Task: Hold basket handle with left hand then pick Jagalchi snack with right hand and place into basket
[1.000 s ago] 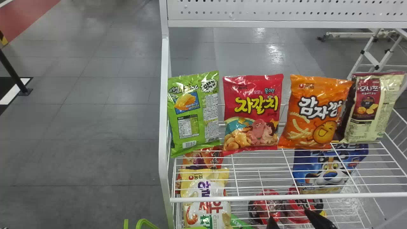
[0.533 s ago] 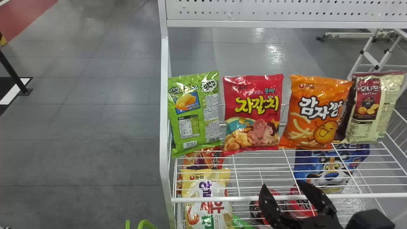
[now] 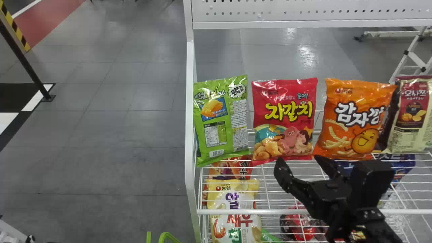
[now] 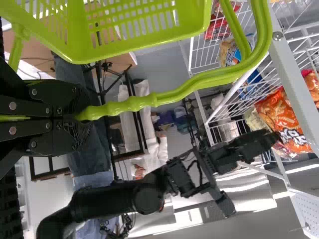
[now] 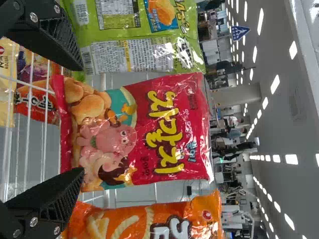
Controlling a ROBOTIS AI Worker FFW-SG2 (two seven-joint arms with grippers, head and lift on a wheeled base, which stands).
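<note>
The red bag stands up on the wire shelf, between the green bag and the orange bag. The right tool is spread wide in front of the red bag's low end, with no bag pinched in it. Those two bags stand close on each side, so there is little room around the red one. The right arm reaches over the shelf's front bar. A cream bag stands past the orange one. Lower down are a yellow bag and a blue bag. The left tool is pressed together on the handle of the green basket.
</note>
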